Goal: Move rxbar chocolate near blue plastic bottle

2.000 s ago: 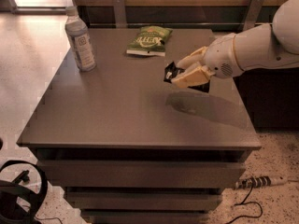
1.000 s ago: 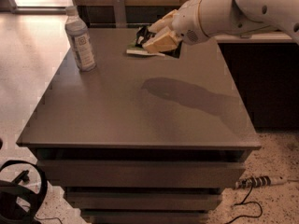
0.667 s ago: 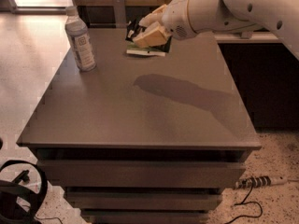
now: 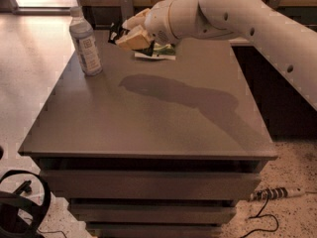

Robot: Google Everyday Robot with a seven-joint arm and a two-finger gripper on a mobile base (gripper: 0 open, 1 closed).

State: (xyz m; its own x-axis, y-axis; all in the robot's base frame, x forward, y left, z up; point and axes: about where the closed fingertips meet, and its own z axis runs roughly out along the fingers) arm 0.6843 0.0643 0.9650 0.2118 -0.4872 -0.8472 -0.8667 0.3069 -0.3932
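My gripper hangs above the far left part of the grey table, shut on the rxbar chocolate, a small black wrapper that sticks out to the left of the tan fingers. The blue plastic bottle, tall and clear with a white cap and a white-and-grey label, stands upright near the table's far left corner. The gripper with the bar is a short way to the right of the bottle and above the table top.
A green snack bag lies on the table at the far edge, partly hidden behind my gripper and forearm. The table has drawers below. A black cable and a power strip lie on the floor at the right.
My arm has carried the black bar from the right side of the table across to the far left, over the green bag and closer to the bottle.
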